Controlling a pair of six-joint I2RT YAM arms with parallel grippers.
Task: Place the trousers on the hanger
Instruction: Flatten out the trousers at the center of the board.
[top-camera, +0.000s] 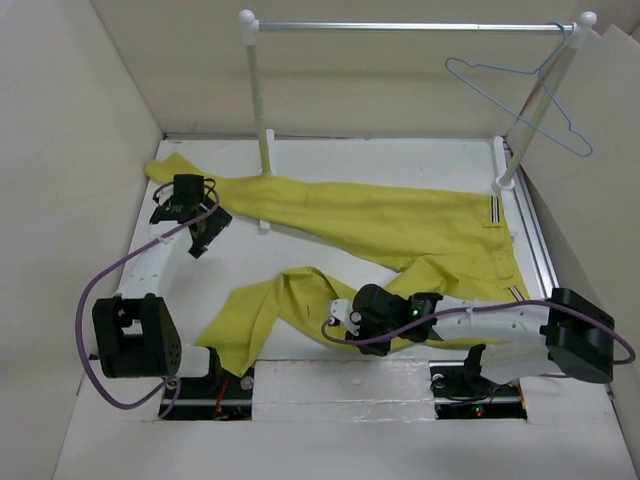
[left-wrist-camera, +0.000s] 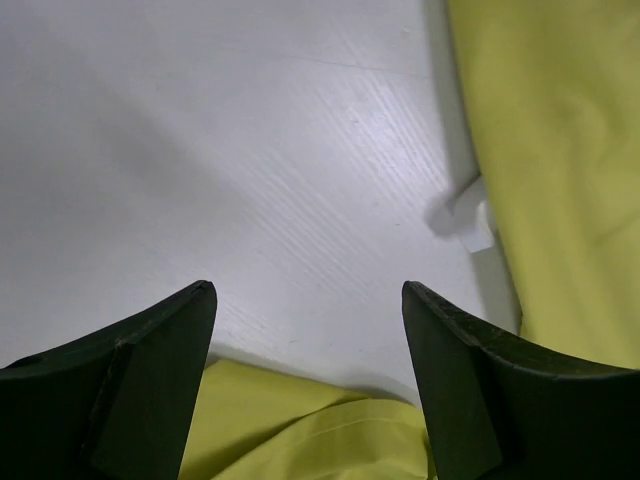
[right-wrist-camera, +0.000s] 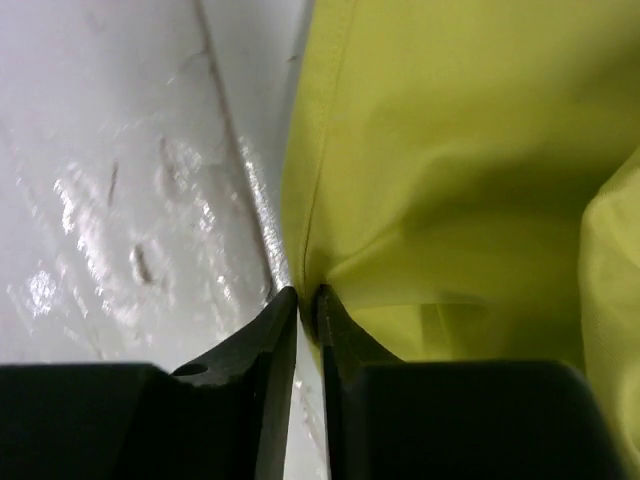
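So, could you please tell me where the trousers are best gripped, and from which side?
Probably the striped waistband at the right end of the trousers. It lies flat and spread, with its edge facing right, clear of both legs, so coming down from the right and pinching that edge looks easiest. The near leg is folded over, a poorer hold.

Plain beige walls (top-camera: 400, 80) enclose a white table (top-camera: 400, 160); a white-posted rail (top-camera: 400, 27) spans the upper frame.
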